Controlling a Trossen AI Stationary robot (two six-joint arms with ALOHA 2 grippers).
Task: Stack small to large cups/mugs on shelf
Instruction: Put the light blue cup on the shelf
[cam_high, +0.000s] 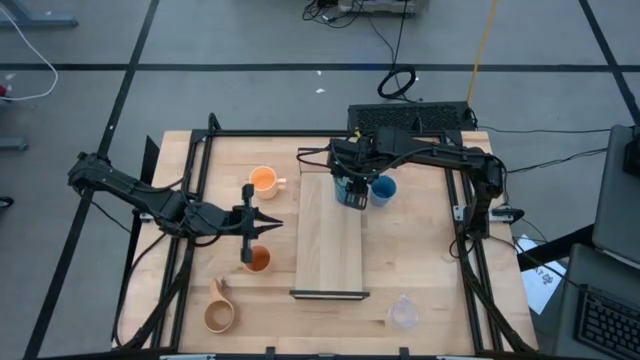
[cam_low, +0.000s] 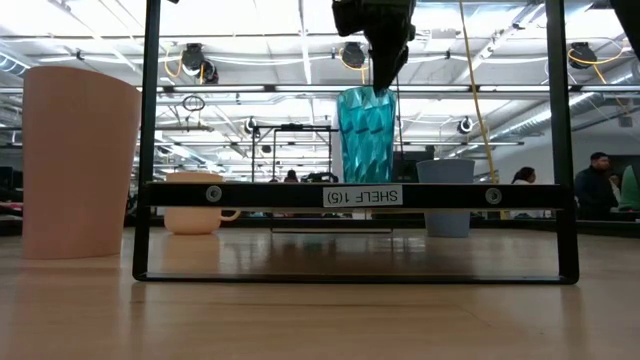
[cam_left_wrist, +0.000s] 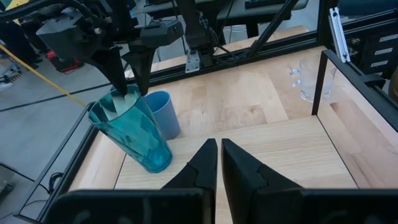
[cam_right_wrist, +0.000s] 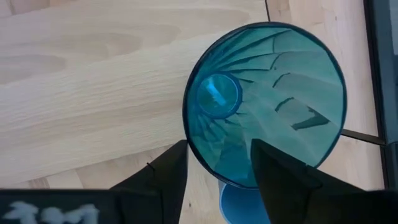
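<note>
Right gripper straddling rim of faceted translucent teal tumbler, fingers apart, at shelf far end; left gripper sitting closed.

A grey floor crossed by dark tape lines surrounds the table, with cables trailing beyond its far edge. Rows of ceiling lights brighten the hall, where people sit at the right.
</note>
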